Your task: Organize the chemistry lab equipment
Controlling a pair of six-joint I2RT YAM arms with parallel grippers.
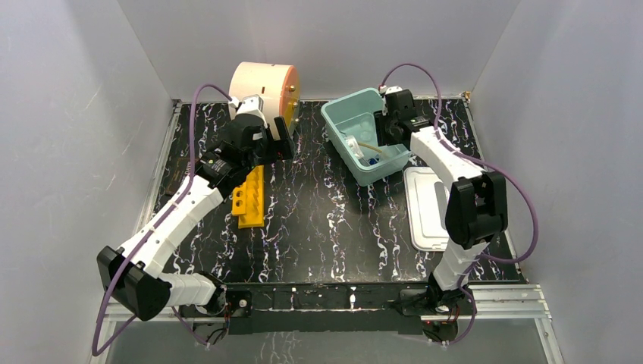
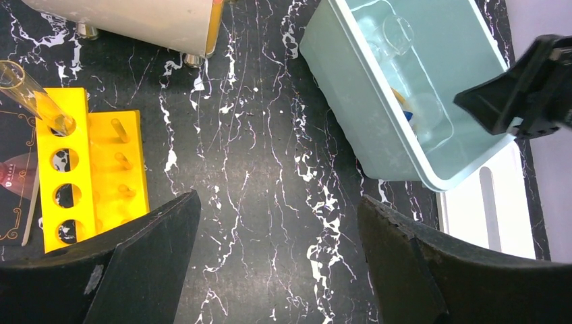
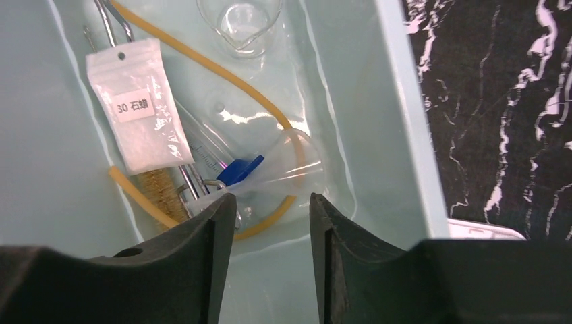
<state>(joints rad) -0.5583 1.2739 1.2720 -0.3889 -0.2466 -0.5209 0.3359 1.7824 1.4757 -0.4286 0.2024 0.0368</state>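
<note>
Inside the teal bin (image 3: pixel 398 101) — clear glass funnel (image 3: pixel 297 169), tan rubber loop (image 3: pixel 222 74), blue-tipped tool (image 3: pixel 243 169) — right fingers (image 3: pixel 189 263) apart.

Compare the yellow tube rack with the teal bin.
The yellow tube rack is an opaque block with round holes; the teal bin is an open tub. The rack holds one clear tube; the bin holds tan tubing, a funnel and a bag. Both sit on the black table.
</note>
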